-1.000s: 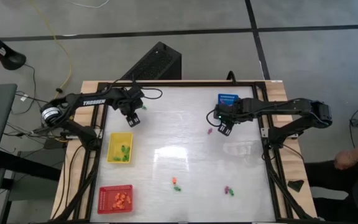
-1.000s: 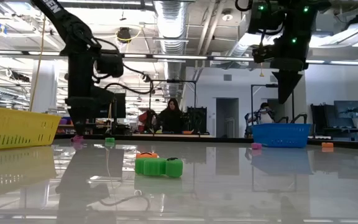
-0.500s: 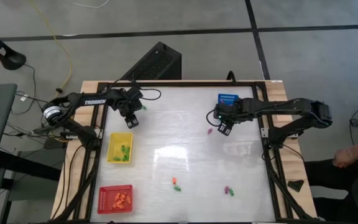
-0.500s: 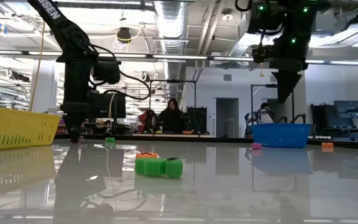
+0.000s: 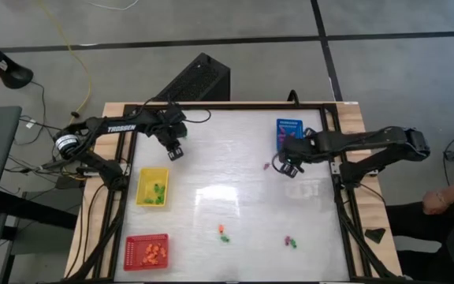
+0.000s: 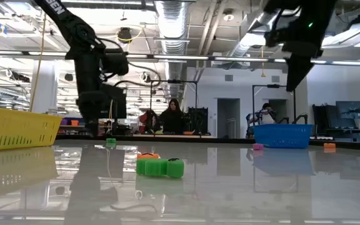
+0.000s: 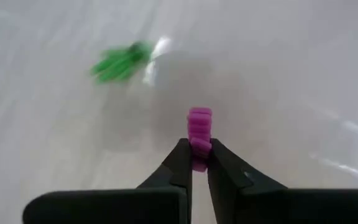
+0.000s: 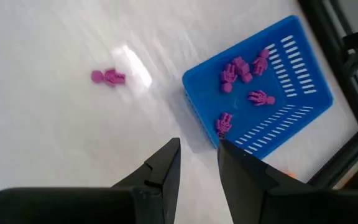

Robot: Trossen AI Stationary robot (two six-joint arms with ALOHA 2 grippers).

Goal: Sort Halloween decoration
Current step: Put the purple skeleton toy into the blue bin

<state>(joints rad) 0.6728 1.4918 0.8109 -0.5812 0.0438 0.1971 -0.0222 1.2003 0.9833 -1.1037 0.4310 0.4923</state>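
My left gripper is at the table's far left, shut on a purple piece; a green piece lies on the table just beyond it. My right gripper is open and empty, above the table beside the blue tray, which holds several purple pieces. One purple piece lies on the table near it and also shows in the high view. More pieces lie toward the near edge: an orange and green pair and a purple and green pair. My left gripper pinches the purple piece's near end between its two fingertips. The rest of the piece sticks out beyond the tips. It looks lifted a little clear of the table.
The yellow tray with green pieces stands at the left, the red tray with orange pieces at the near left. In the low view a green piece lies mid-table. People show in the room behind, and a hand at the high view's right edge.
My left gripper has dipped to the table, then gone toward the table's right and up a little. The purple piece that lay beside it is gone from the table. My right gripper has gone a little toward the right and near edges, away from the blue tray.
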